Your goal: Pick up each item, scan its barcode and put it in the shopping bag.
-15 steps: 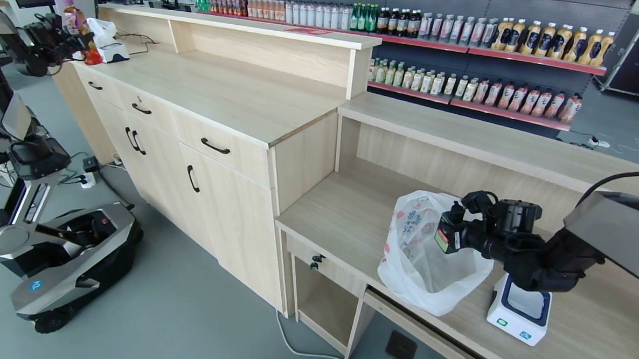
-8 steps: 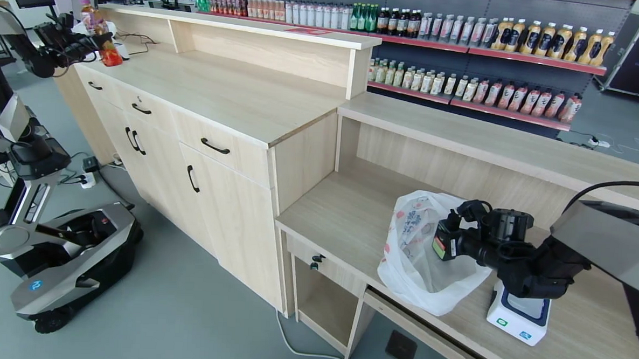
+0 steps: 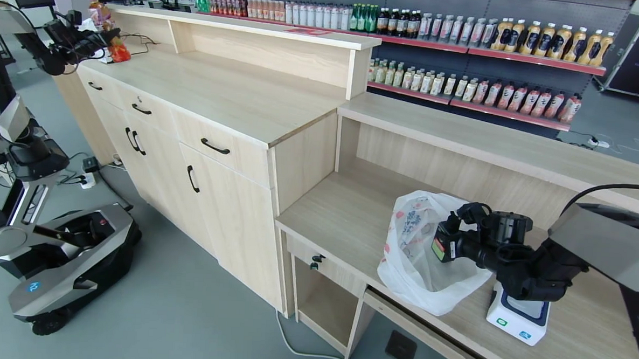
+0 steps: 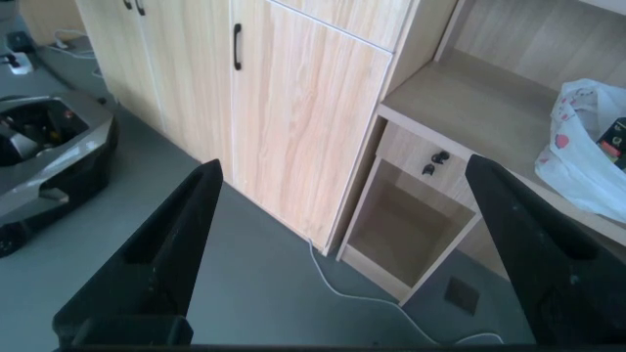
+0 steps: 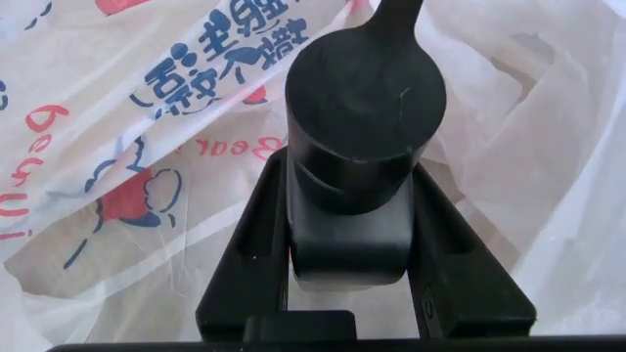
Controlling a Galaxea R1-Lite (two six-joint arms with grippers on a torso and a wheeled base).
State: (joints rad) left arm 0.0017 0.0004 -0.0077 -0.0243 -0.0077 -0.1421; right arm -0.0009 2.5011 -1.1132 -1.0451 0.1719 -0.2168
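Open shopping bag (image 3: 409, 245) mouth, scanner (image 3: 518, 319) just beside, desk wall (image 3: 449, 169) behind.

Black right hand (image 3: 442, 244) (grey forearm (image 3: 599, 247))

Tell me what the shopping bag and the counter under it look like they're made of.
Shopping bag: thin plastic film, seemingly; translucent white, crinkled, printed red and blue.
Counter: wood-look board, likely laminate; pale matte grain, uniform across panels.

Right gripper (image 3: 445, 243) fingers clamped on item (image 5: 362, 88); left gripper (image 4: 342, 176) fingers spread wide.
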